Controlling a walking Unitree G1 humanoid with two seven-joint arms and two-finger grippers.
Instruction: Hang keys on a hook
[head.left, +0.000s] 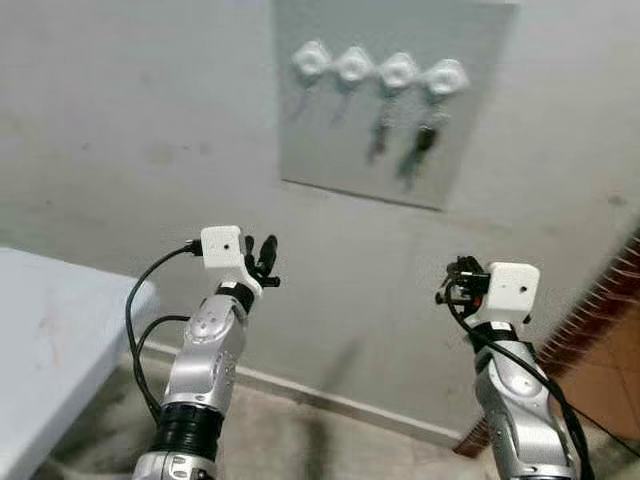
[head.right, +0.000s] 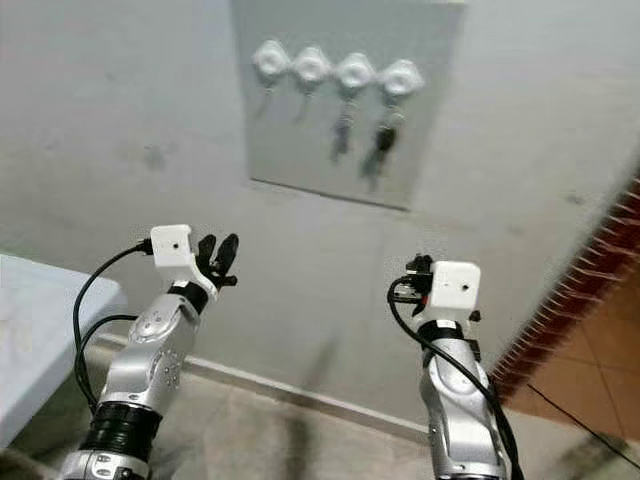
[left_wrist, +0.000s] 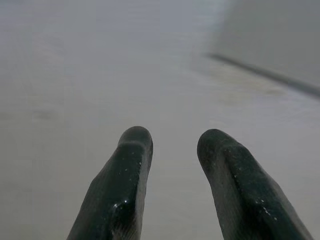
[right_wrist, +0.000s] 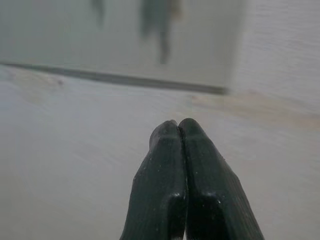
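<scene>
Left gripper (head.left: 264, 257): lower left of the frame, raised toward the wall, its two fingers (left_wrist: 125, 180) spread apart with nothing between them.
Right gripper (right_wrist: 179, 131): lower right of the frame, fingers pressed flat together; I see nothing pinched there.
Hook board (head.left: 310, 150): grey panel on the wall at upper centre, carrying a row of four white hooks (head.left: 398, 70).
Keys (head.left: 425, 142): dark bunch hanging from the rightmost hook; a second bunch (head.left: 380, 135) hangs from the hook beside it. The two hooks toward the left look bare, though I can't be sure.
Stage: my read is the hanging is done, or neither claw has a set in hand.
Doing it well: I'd keep both arms clear of the board so nothing knocks the bunches off.
White table (head.left: 50, 340): at the left edge.
</scene>
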